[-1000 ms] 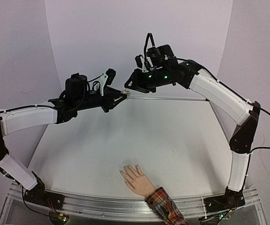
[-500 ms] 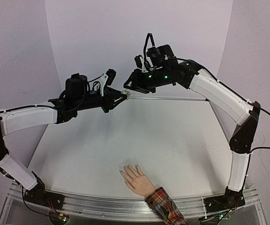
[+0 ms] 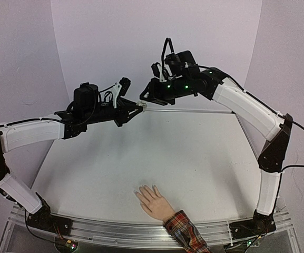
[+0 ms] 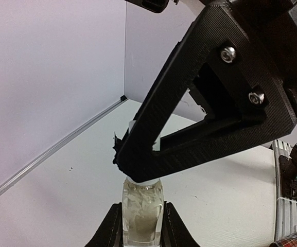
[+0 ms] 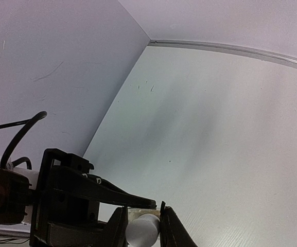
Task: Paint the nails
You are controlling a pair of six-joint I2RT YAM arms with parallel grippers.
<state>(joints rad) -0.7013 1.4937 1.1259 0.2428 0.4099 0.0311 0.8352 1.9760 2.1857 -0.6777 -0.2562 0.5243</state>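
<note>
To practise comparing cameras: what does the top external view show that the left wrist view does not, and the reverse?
Only top external: the mannequin hand at the table near edge, and both arms whole. Only left wrist: the bottle seen as clear glass, clamped in the left gripper. Both: the right gripper at the bottle's top, above the white table.

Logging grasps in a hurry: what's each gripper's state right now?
Left gripper: closed on the polish bottle.
Right gripper: closed on the bottle's white cap.
</note>
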